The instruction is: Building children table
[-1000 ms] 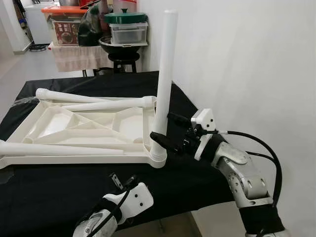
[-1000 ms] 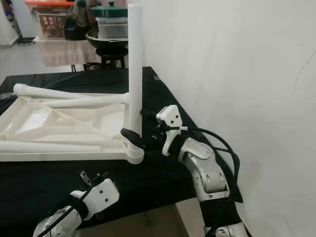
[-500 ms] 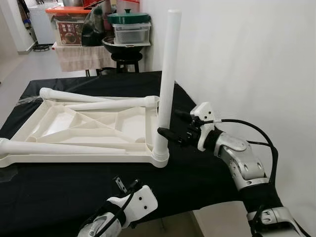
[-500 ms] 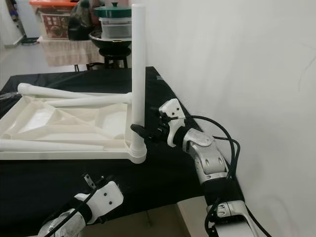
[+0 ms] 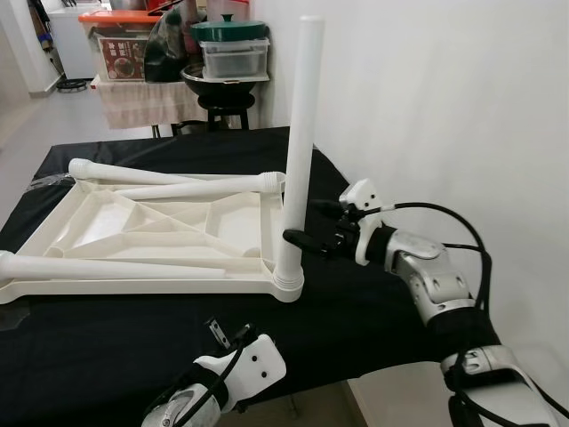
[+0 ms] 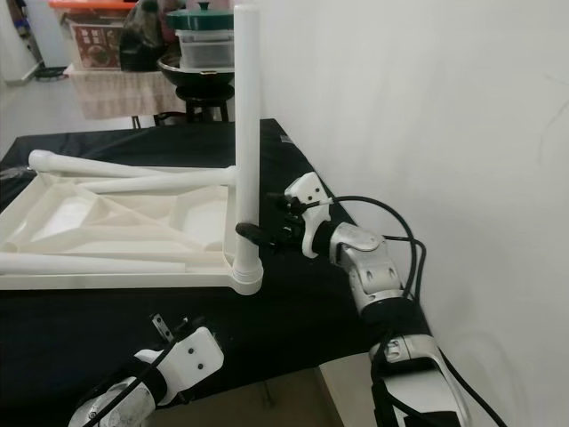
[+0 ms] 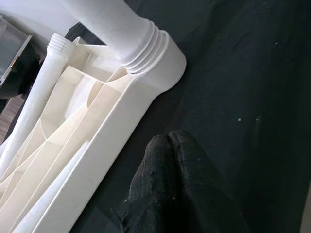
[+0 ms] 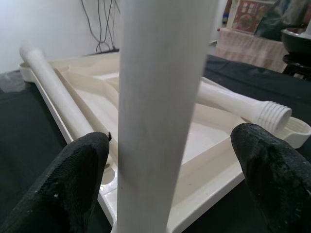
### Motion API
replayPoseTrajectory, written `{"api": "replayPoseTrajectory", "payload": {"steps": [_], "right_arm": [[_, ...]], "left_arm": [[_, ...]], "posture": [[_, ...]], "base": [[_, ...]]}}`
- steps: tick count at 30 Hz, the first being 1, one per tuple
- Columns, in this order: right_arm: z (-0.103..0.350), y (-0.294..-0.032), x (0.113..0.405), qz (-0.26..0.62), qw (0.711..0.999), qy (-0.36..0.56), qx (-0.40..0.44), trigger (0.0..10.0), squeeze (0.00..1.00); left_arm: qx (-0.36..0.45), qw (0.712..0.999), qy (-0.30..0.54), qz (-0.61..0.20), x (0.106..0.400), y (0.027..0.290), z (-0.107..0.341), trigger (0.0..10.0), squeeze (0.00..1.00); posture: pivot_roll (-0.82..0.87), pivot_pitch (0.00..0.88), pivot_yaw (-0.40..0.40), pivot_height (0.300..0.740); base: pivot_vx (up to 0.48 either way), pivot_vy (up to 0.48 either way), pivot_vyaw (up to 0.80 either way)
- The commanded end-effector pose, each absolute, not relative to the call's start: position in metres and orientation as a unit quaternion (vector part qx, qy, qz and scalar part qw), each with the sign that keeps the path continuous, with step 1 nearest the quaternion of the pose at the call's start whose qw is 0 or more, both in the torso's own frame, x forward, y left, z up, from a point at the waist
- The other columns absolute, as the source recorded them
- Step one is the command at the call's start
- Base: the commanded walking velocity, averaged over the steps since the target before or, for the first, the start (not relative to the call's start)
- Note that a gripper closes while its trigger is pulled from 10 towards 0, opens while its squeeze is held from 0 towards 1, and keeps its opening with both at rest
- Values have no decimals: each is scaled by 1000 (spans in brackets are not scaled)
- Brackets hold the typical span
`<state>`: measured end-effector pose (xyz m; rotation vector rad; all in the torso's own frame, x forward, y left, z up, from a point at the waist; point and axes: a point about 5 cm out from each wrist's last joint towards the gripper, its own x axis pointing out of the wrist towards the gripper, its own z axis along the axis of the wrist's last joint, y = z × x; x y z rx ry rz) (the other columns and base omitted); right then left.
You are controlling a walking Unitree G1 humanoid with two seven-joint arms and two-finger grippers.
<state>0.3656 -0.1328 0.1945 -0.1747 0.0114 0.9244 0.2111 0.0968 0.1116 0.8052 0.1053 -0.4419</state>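
The leg (image 5: 300, 151) is stood upright in the near right corner socket of the upturned top (image 5: 142, 227). It is straddled low down by the spread right end effector (image 5: 302, 223). The left end effector (image 7: 182, 182), pressed together, is held lower and farther off.

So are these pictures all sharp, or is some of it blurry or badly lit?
Both eye views are sharp and evenly lit, the wall bright without glare. In the right wrist view the upright leg is soft, out of focus. In the left wrist view the left end effector is a dark blur, while the tabletop frame reads clearly.
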Motion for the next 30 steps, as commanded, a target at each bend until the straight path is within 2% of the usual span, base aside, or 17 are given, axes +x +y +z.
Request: {"api": "replayPoseTrajectory", "payload": {"steps": [1, 5, 14, 24, 25, 26, 27, 28, 29, 30], "right_arm": [[196, -122, 368, 473, 875, 7, -99, 10000, 0], [198, -113, 373, 502, 858, 19, -112, 10000, 0], [217, -106, 383, 526, 845, 6, -102, 10000, 0], [233, -95, 382, 605, 791, -3, -84, 10000, 0], [234, -95, 382, 610, 789, -1, -79, 8235, 0], [235, -95, 383, 616, 784, 2, -78, 3961, 0], [235, -95, 383, 616, 784, 2, -78, 3961, 0], [235, -95, 383, 620, 781, 5, -77, 2392, 0], [236, -95, 383, 625, 777, 6, -76, 0, 0], [236, -95, 383, 625, 777, 6, -76, 0, 0]], "left_arm": [[387, 895, 58, -215, 213, 98, 109, 10000, 0], [386, 895, 59, -215, 213, 100, 108, 10000, 0], [385, 895, 60, -215, 209, 100, 109, 10000, 0], [386, 896, 60, -213, 203, 100, 111, 10000, 0], [386, 895, 60, -213, 202, 101, 111, 10000, 0], [386, 895, 61, -213, 202, 101, 111, 10000, 0], [386, 895, 61, -213, 202, 101, 111, 10000, 0], [386, 895, 61, -213, 201, 101, 110, 10000, 0], [386, 896, 62, -213, 201, 101, 110, 10000, 0], [386, 896, 62, -213, 201, 101, 110, 10000, 0]], "posture": [[133, 0, -60, 740], [120, 0, -53, 740], [117, 0, -53, 740], [118, 0, -56, 740], [118, 0, -56, 740], [118, 0, -57, 740], [118, 0, -57, 740], [119, 0, -56, 740], [119, 0, -56, 740], [119, 0, -56, 740]], "base": [[0, 0, 0], [0, 0, 0], [0, 0, 0], [0, 0, 0], [0, 0, 0], [0, 0, 0], [0, 0, 0], [0, 0, 0], [0, 0, 0], [0, 0, 0]]}}
